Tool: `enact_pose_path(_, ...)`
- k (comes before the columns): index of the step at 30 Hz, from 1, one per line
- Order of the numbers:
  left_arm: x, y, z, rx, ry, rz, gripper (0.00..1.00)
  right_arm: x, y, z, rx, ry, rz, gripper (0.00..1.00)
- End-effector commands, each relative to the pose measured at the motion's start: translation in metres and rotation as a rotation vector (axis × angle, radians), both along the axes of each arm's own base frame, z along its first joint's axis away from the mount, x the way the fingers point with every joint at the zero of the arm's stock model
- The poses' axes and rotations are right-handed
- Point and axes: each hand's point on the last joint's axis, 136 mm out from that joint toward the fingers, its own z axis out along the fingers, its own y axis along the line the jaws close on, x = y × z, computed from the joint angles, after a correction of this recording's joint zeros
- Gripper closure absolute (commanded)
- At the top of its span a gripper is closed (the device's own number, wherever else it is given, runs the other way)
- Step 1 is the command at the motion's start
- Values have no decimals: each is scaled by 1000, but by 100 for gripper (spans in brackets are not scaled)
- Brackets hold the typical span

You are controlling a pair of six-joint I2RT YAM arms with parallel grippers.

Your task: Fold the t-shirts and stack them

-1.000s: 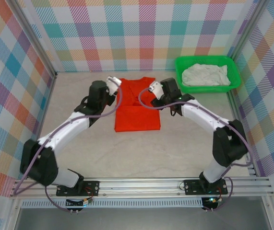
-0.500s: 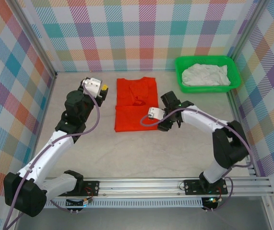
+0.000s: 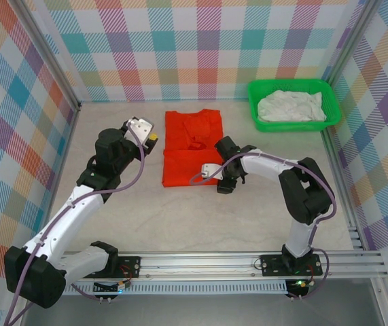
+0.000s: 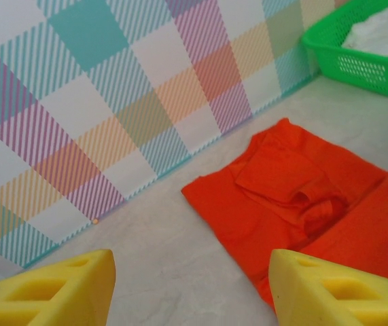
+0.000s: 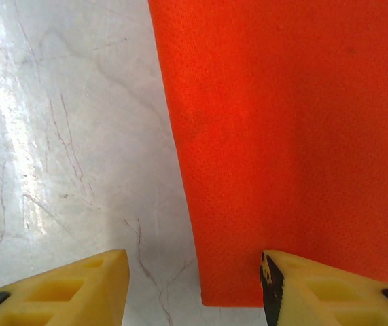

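The left arm is drawing back from the collar end of the orange-red t-shirt (image 3: 192, 146), carrying the left gripper (image 3: 151, 137) off the cloth to hang beside the shirt's left edge, jaws apart. The right arm is folding in on itself, bringing the right gripper (image 3: 210, 171) from the collar end toward the shirt's near right corner, jaws apart across the cloth's edge.

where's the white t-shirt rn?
Top external view: the white t-shirt lies crumpled in the green basket at the table's far right corner, to the right of the orange t-shirt and apart from it.
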Motion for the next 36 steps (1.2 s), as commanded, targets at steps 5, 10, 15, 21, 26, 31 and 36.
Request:
enact_pose_path(5, -17, -12, 5, 48, -36, -122, 36, 10, 10, -2, -3, -15, 47, 46)
enact_pose_path(10, -27, -23, -22, 182, 15, -243, 36, 8, 8, -18, -31, 52, 51, 49)
enact_pose_path(15, -32, -21, -71, 393, 168, -337, 36, 10, 3, -28, -40, 106, 42, 54)
enact_pose_path(21, -37, -7, -136, 630, 354, -388, 36, 17, 4, -30, -17, 144, 23, 69)
enact_pose_path(26, -58, -12, -182, 744, 448, -484, 37, 17, 7, -34, 0, 163, 8, 87)
enact_pose_path(31, -69, -28, -207, 797, 500, -555, 38, 15, 9, -41, 8, 195, -20, 100)
enact_pose_path(36, -79, -51, -232, 848, 566, -643, 42, 11, 7, -47, 3, 213, -35, 100)
